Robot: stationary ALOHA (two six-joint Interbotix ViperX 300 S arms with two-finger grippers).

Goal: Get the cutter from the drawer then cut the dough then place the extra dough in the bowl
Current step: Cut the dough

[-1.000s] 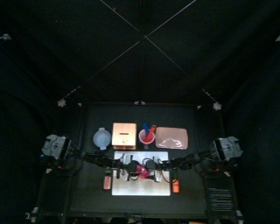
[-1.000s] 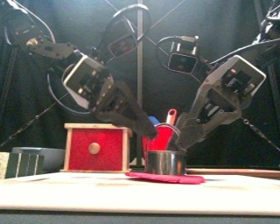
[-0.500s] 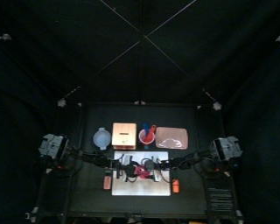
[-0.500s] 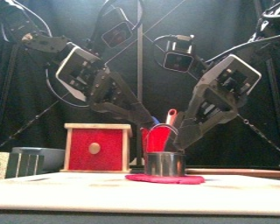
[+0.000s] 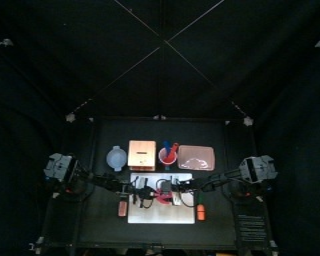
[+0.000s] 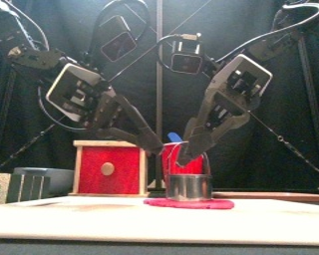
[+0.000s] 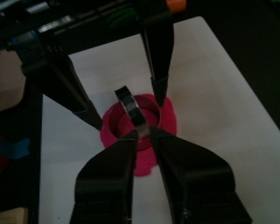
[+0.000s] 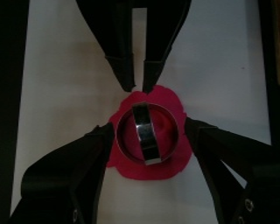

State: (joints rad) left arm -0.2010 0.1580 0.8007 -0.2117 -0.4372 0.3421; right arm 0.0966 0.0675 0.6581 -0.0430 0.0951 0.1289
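At the left of the table's back row in the top view, blue-grey bowl (image 5: 115, 157), no red or pink showing inside: last step not yet done. Just right of it, pale wooden box (image 5: 141, 154). In the front view, at left of centre, red drawer front (image 6: 112, 167) sitting flush with the box. Drawer closed by the look of it, and first step judged finished, with the cutter (image 6: 189, 185) out on the white cutting board (image 8: 55, 105).

Toward the middle, left gripper (image 7: 146, 133) reaching in from the left side, claw pressed almost together with nothing seen between the tips. Tips at the rim of the dough (image 8: 154, 171), just beside the cutter. Touching the dough or hovering above it: cannot tell.

At the centre of the board, dough lying as one flat red-pink disc, cutter standing upright on its middle, flat metal band handle across the top. In the front view, cutter low in the centre of the frame, seated on the dough, with dough sticking out on both sides. Pressed through or only resting: not to be told from here. Judged to be in the cutting step.

Right of centre, right gripper (image 8: 150, 129) coming in from the right side, claw spread wide, one jaw on either side of the cutter and clear of its wall, gripping nothing.

Left to do, by this reading: finish the cut, lift the cutter away, gather the outer ring of dough, carry it to the bowl at the table's upper left.
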